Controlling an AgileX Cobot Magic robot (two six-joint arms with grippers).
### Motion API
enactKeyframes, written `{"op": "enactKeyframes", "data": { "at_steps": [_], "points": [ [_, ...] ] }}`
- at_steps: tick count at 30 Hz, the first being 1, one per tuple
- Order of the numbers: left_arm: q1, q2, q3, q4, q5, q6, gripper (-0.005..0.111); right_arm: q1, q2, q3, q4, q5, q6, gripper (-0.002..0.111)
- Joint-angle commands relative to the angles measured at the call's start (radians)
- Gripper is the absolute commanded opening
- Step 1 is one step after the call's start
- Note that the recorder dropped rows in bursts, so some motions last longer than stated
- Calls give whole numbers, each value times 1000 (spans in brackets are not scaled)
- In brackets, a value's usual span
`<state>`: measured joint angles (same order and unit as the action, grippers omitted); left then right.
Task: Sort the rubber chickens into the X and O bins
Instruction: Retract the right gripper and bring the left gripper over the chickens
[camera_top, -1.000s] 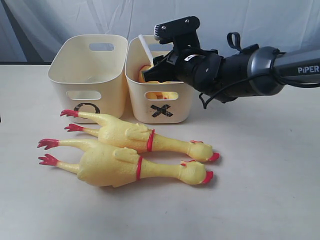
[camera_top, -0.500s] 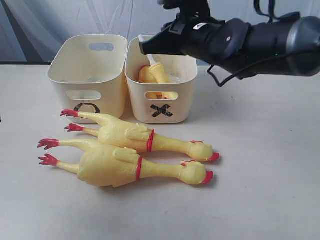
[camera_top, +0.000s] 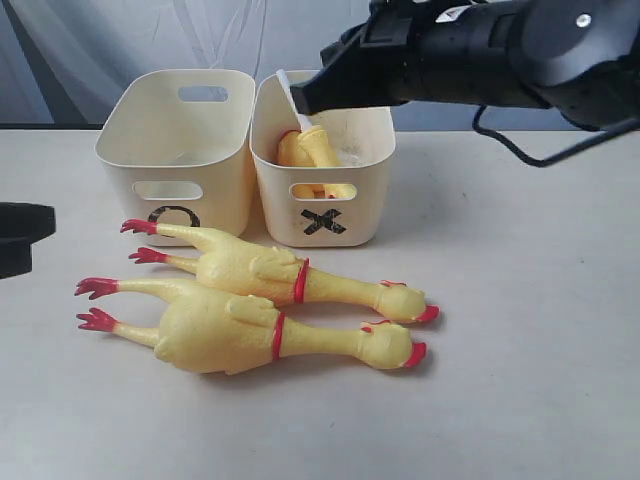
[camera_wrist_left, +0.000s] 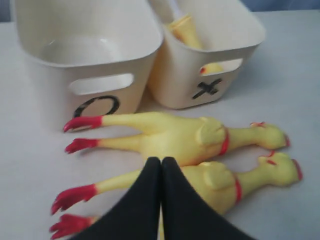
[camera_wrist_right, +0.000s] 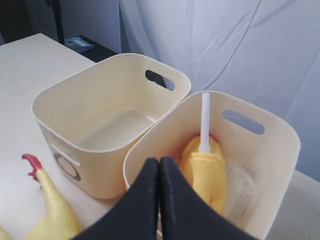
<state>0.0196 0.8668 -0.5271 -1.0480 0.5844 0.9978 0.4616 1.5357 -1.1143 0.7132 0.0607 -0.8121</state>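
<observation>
Two long rubber chickens lie side by side on the table, the rear one (camera_top: 250, 268) (camera_wrist_left: 175, 132) and the front one (camera_top: 215, 330) (camera_wrist_left: 215, 180), red feet toward the O bin (camera_top: 225, 170) (camera_wrist_right: 65, 87). The X bin (camera_top: 365, 200) (camera_wrist_right: 280, 130) holds a short chicken (camera_top: 320, 150) (camera_wrist_right: 210, 170) with a white stick (camera_wrist_right: 205, 120). My right gripper (camera_top: 298, 98) (camera_wrist_right: 159, 161) hangs shut and empty above the X bin's near rim. My left gripper (camera_wrist_left: 161, 161) is shut and empty, hovering to the left of the chickens; its dark tip (camera_top: 30, 235) shows at the left edge.
The O bin's inside shows nothing in it. The two bins stand touching side by side at the back of the table. White draped cloth (camera_top: 120, 40) hangs behind them. Bare tabletop (camera_top: 520, 330) lies to the right of the chickens.
My right gripper closed its jaws and rose away from the X bin, leaving the short chicken inside. The left gripper's tip came into view at the left edge.
</observation>
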Motion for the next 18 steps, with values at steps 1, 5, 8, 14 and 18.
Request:
{"op": "enactKeyframes", "data": {
  "at_steps": [1, 5, 8, 14, 18],
  "points": [
    [-3, 1, -5, -275, 26, 204, 0, -8, -111, 122, -8, 13, -2, 0],
    [-3, 36, -50, -279, 78, 217, 0, -8, -206, 229, -5, 20, -2, 0],
    [-3, 96, -110, -281, 140, 217, 0, -8, -275, 307, -5, 20, 1, 0],
    [-67, 265, -281, -98, 173, 217, 0, -8, -445, 473, 13, 22, 1, 0],
    [-231, 421, -390, 94, 104, 217, 5, -8, -568, 535, 18, 73, 1, 0]
  ]
}}
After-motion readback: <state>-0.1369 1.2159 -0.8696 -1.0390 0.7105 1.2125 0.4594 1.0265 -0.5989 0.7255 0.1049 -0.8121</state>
